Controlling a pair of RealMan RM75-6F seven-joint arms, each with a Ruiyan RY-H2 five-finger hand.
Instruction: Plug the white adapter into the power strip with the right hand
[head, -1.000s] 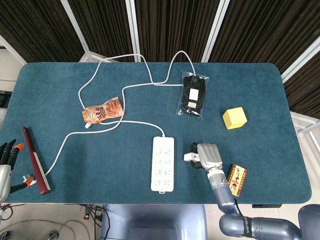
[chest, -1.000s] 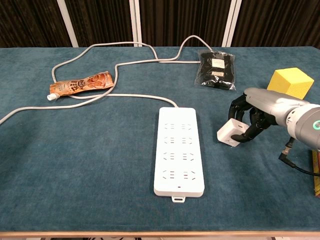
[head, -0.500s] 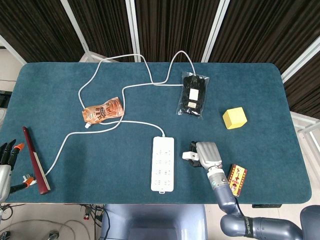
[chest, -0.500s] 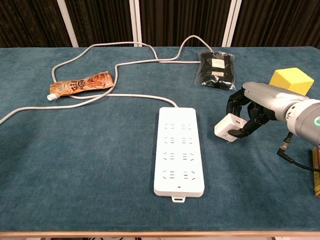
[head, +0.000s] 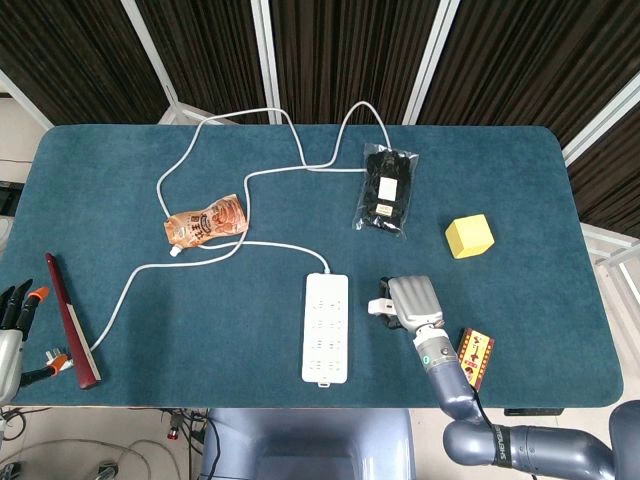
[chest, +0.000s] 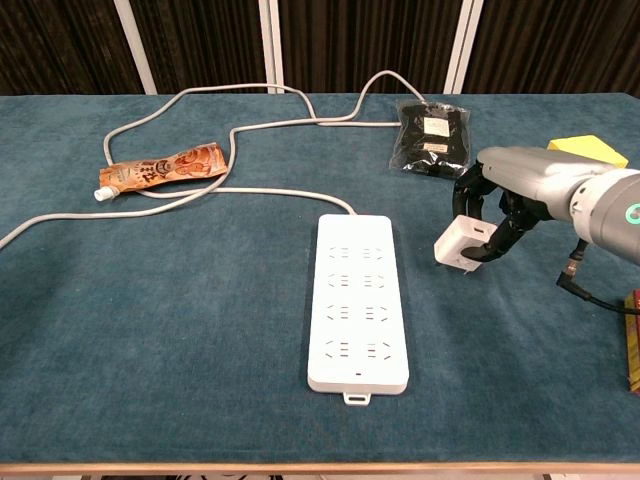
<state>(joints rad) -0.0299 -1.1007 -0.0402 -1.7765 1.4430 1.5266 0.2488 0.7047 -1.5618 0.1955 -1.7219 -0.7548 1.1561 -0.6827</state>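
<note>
The white power strip lies flat near the table's front edge, its cable running off to the left. My right hand hangs just right of the strip, above the cloth, and grips the white adapter between its fingers. The adapter is lifted off the table and tilted, close to the strip's upper right side without touching it. My left hand shows only at the far left edge in the head view, off the table, with its fingers apart and nothing in it.
A black packet and a yellow block lie behind my right hand. An orange pouch rests on the cable at left. A dark red stick lies at the left edge, a small printed box at front right.
My right hand has risen with the adapter, lifting it higher off the cloth. The strip and my left hand have not moved.
</note>
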